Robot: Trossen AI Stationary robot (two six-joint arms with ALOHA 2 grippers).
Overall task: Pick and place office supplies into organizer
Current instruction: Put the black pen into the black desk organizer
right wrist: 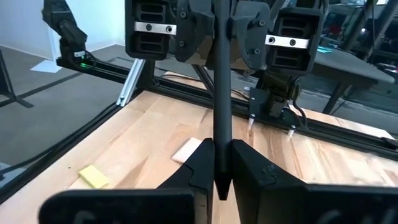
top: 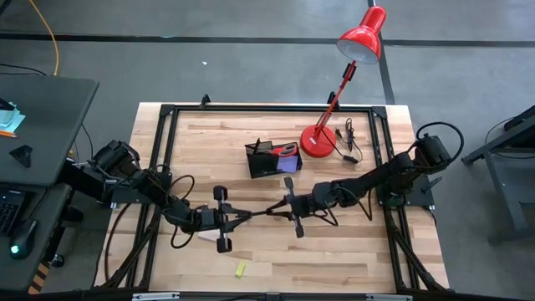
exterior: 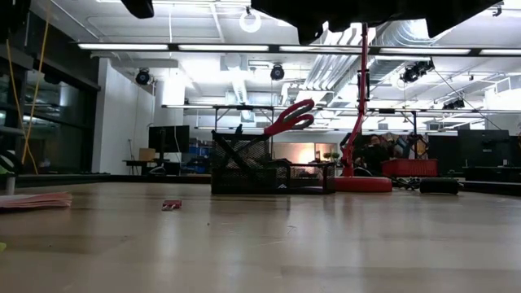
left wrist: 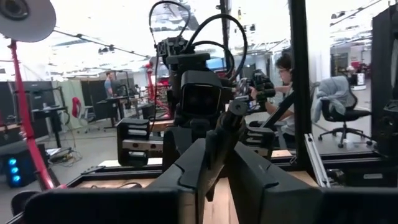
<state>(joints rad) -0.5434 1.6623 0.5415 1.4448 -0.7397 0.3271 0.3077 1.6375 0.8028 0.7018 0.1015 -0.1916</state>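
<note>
A slim black pen hangs level above the table between my two grippers. My left gripper points toward the table's right and is shut on one end. My right gripper points toward the table's left and is shut on the other end. The black organizer stands on the table farther back, with the red-handled scissors standing in it. A pink sticky-note pad and a tiny yellow piece lie flat on the wood near the left gripper. My left gripper pinches the pen's end between its two fingers, coming level from the table's left, fingers along the pen. The pen is lifted clear of the table. My right gripper pinches the pen's other end between its two fingers, level from the table's right, fingers along the pen. The pen runs straight on to the left gripper.
A red desk lamp stands right of the organizer, its head beyond the far edge, its black cord beside the base. A black frame rims the table. A small red scrap lies on the wood. People show in the room behind.
</note>
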